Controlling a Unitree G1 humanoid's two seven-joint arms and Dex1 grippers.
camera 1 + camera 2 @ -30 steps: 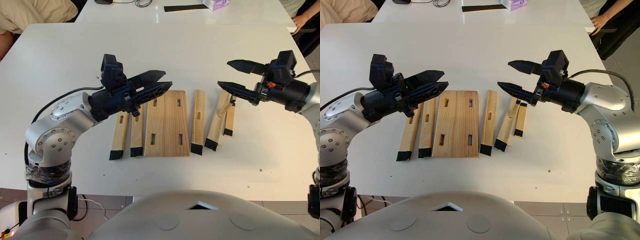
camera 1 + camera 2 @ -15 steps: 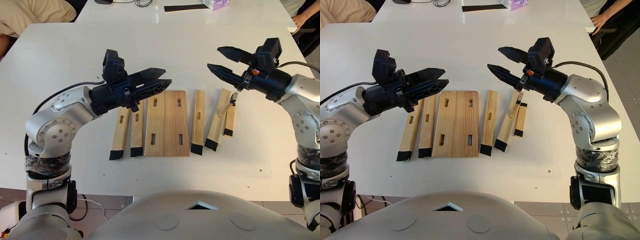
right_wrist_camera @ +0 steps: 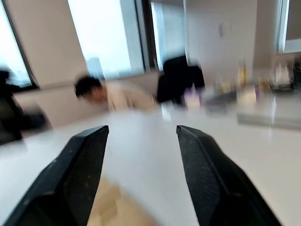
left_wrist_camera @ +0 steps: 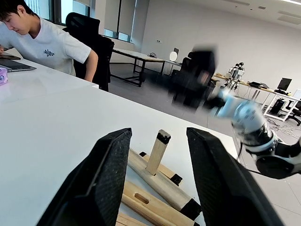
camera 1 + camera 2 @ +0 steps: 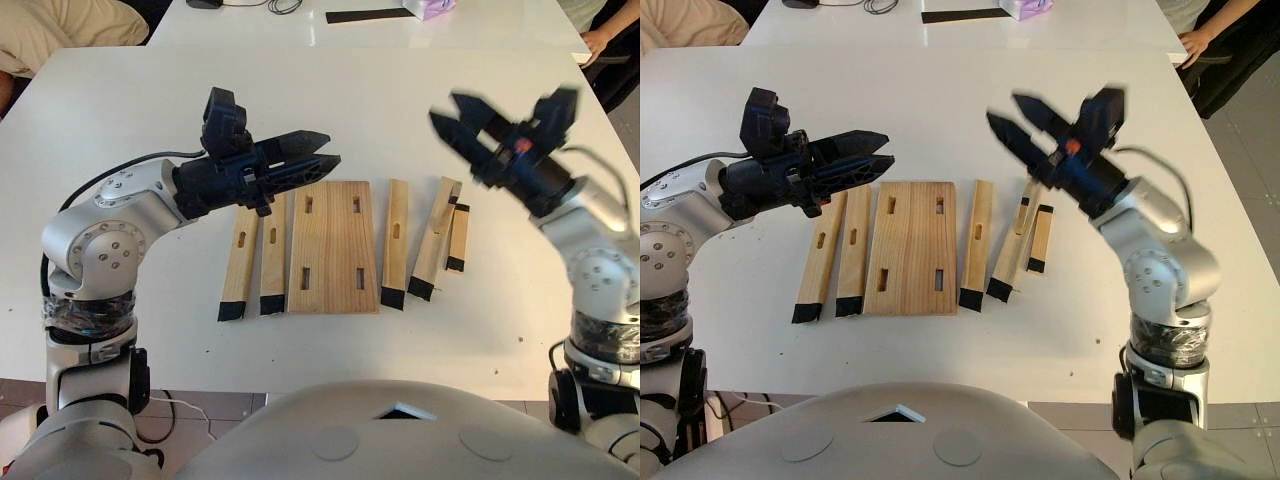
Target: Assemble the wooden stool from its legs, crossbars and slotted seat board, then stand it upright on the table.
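Left eye view first. Count of parts?

One seat board (image 5: 333, 247), cut with four slots. Four long legs, each black-tipped at the near end: left outer leg (image 5: 240, 265) and left inner leg (image 5: 273, 255) just beside the board's left edge, right inner leg (image 5: 396, 240) just beside its right edge, then tilted leg (image 5: 436, 240) farther right. One short piece (image 5: 458, 240) close against the tilted leg, at the far right. Six in all, lying on the white table (image 5: 150, 110).

Anything more from the left wrist view?

Shows a small dark-tipped stick (image 4: 157, 149) propped up at an angle on one leg. Cannot tell whether a seventh piece or the short one.

Number and state of grippers?

Two. Left gripper (image 5: 333, 147): fingers (image 4: 106, 179) apart, holding nothing. Right gripper (image 5: 443, 108): fingers (image 3: 80, 179) likewise part open, holding nothing; blurred in every view.

Position of the parts relative to each?

Left gripper hovers above the far ends of the two left legs, tips near the board's far left corner, touching neither. Right gripper hangs raised above the table, beyond the far ends of the tilted leg and short piece, apart from all wood. Board lies between the two grippers, nearer the left.
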